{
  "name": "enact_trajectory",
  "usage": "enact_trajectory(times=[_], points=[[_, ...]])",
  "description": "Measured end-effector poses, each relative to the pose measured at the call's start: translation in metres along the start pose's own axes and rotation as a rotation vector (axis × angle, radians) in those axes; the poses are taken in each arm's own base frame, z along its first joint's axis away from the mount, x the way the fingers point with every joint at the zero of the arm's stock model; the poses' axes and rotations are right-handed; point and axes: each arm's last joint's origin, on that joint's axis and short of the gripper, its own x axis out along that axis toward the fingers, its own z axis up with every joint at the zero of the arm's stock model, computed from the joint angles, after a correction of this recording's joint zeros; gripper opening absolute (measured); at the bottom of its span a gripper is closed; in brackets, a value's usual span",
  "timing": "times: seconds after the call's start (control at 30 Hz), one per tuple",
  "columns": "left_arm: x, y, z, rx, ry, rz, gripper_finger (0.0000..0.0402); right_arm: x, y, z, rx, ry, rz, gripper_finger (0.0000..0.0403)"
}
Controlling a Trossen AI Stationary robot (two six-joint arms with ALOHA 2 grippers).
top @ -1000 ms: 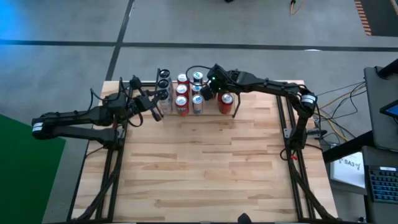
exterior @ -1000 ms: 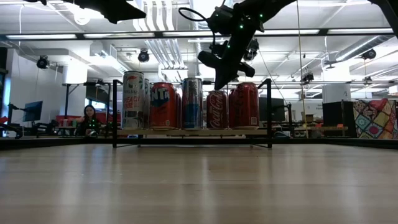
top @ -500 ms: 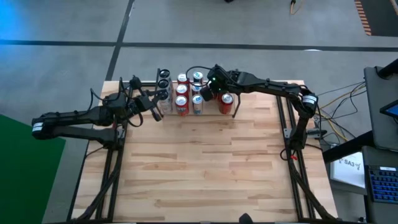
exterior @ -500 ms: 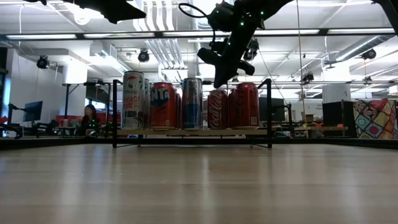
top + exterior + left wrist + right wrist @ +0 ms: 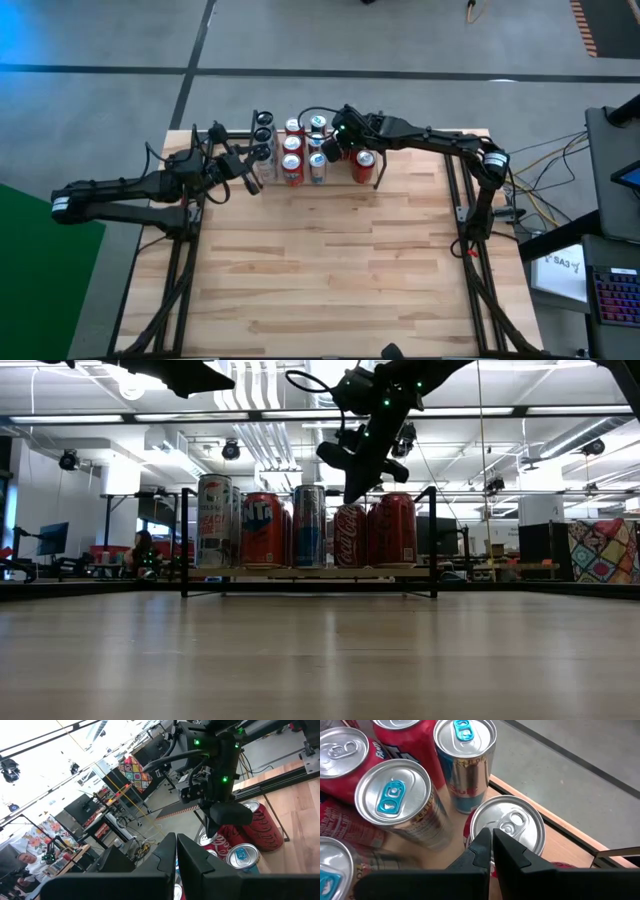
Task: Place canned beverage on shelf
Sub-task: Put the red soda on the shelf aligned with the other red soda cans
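Closed right pincer (image 5: 491, 851) above round aluminium can top (image 5: 507, 827)

This is a large open lab or workshop hall. A wooden table (image 5: 330, 260) stands on a grey concrete floor (image 5: 110, 40). Behind it, the low view shows ceiling ducts (image 5: 265, 390), strip lights, desks with monitors (image 5: 52, 537), and a seated person (image 5: 143, 552) at left.

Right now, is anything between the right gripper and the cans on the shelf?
Nothing visible. The right gripper, shut and empty, hangs directly over a red can's top on the shelf, with only air between them. Neighbouring cans stand beside it, not in the way.
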Motion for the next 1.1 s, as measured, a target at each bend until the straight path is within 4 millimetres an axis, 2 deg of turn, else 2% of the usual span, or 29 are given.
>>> enact_trajectory(times=[0.77, 1.1], points=[[0.0, 0.0001, 0.0, -0.004, 0.0, 0.001, 0.0, -0.0037, 0.0044, -0.0045, -0.007, 0.05, 0.053, 0.0009], [0.0, 0.0001, 0.0, -0.004, 0.0, 0.0, 0.0, -0.0047, 0.0023, -0.0013, -0.017, 0.016, 0.002, 0.0009]])
